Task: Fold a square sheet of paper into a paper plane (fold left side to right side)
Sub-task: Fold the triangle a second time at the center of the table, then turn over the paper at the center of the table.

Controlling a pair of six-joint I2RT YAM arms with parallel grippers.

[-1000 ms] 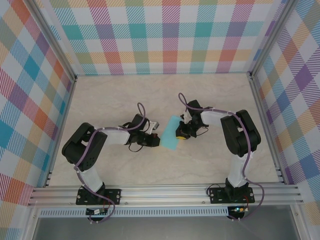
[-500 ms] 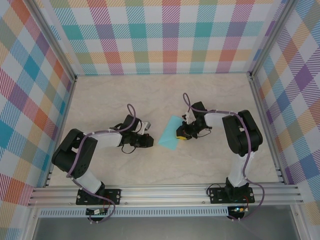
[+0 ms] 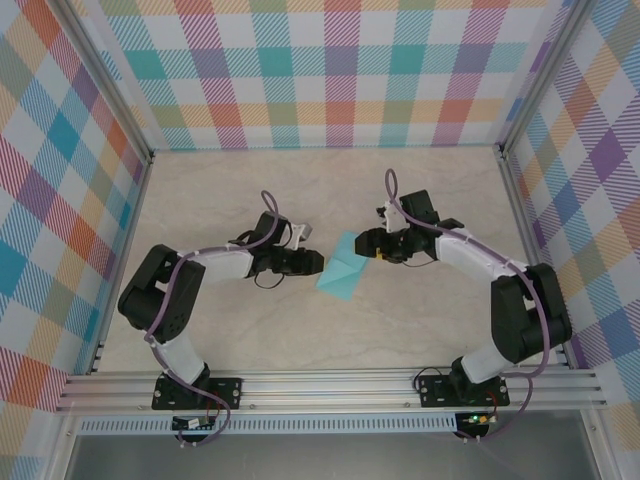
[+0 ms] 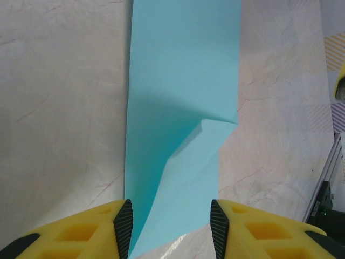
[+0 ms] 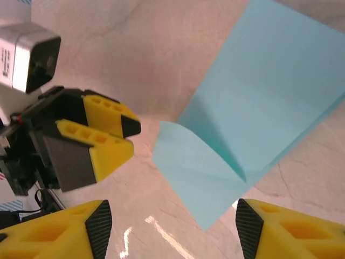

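So the square sheet of paper lies flat on the table, folded over, with one flap sticking up a bit. The left gripper sits right at the sheet's left edge, fingers apart, not pinching it. The right gripper is just right of the sheet, jaws wide apart too

**Camera setup, quick rundown**

Top external: fixed up high behind the arm bases, looking down on the whole table, pretty far off. Left wrist: super close and low, facing forward past its own yellow fingers along the teal sheet. Right wrist: close too, aimed back at the left gripper. Shared by all three: that sheet.
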